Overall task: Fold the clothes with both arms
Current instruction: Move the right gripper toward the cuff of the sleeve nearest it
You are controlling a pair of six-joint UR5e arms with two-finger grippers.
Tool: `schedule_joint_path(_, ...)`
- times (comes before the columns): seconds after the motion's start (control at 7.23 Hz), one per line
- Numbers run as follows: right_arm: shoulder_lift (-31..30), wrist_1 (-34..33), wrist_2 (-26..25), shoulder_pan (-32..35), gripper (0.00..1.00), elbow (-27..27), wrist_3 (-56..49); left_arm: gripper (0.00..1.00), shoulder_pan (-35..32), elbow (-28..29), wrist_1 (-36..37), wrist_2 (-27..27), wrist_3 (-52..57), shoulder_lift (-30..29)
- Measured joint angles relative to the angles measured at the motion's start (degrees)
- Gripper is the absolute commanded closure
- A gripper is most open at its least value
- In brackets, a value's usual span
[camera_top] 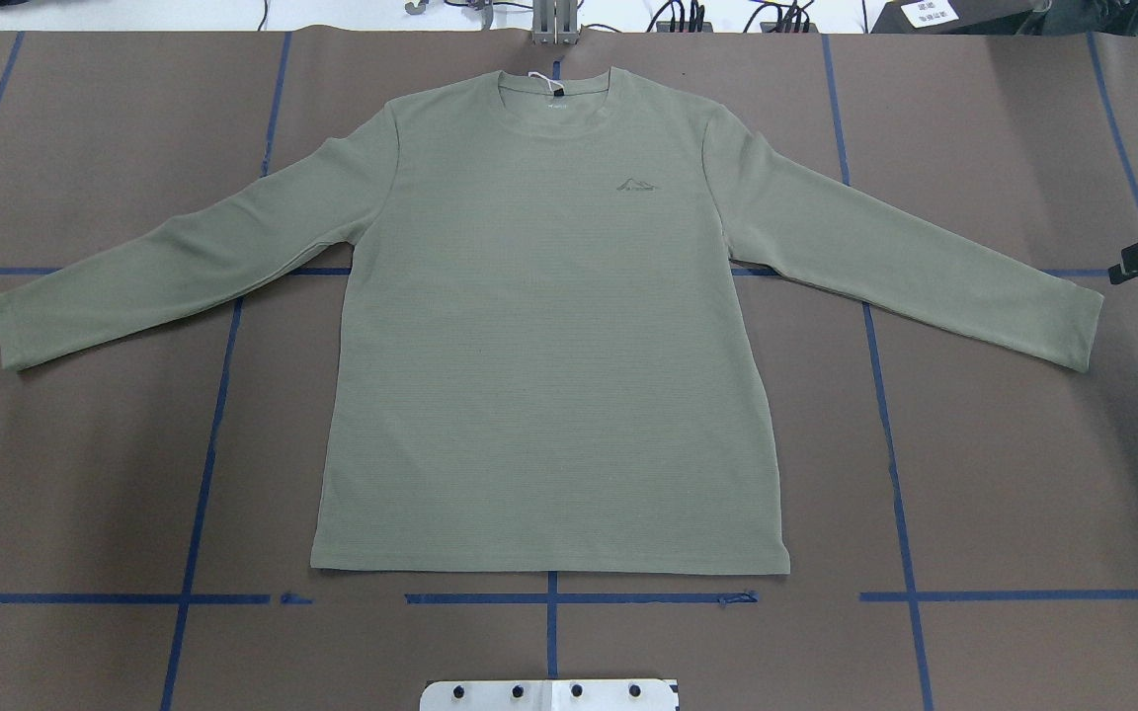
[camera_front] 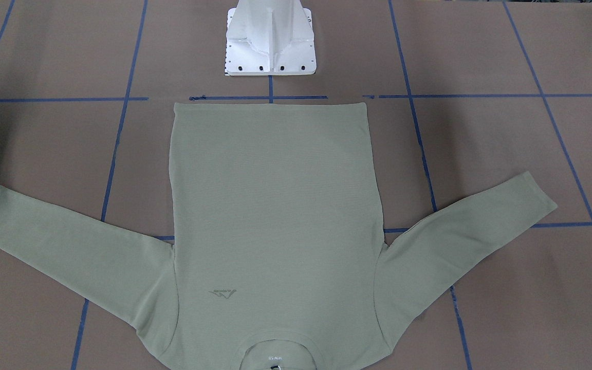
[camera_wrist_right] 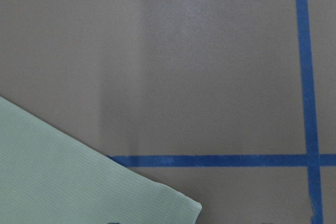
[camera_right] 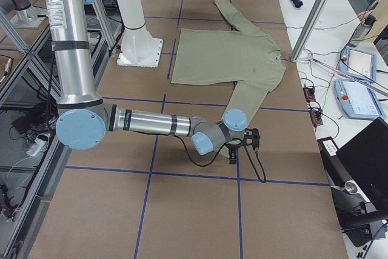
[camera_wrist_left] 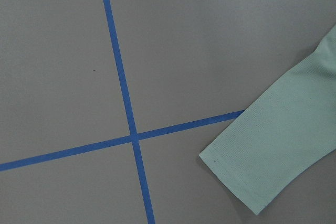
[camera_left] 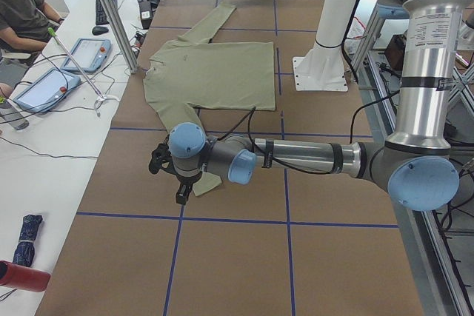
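On the shirt (camera_top: 549,326), the splayed sleeves end just beside the left gripper (camera_left: 181,192) and right gripper (camera_right: 233,154), one cuff each (how the jaws stand I cannot tell).

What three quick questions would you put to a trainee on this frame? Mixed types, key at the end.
1. True or false: the shirt is already folded in half.
2. Where does the collar lie relative to the white pedestal? A: on the shirt's near edge. B: on the shirt's far edge. C: tucked under the body.
3. Fill in: the left tool hangs near the end of one ____.

Key
1. False. It lies flat, logo up, with both sleeves spread out.
2. B.
3. Sleeve. The left wrist view shows its cuff on the table.
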Motion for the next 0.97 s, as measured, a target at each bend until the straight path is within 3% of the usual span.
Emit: schedule_joint_path(0.97, 1.8, 0.0, -1.5, -3.6, 0.19, -4.6, 3.1, 0.00, 0.0, 0.0, -1.6, -0.6, 0.0, 0.7)
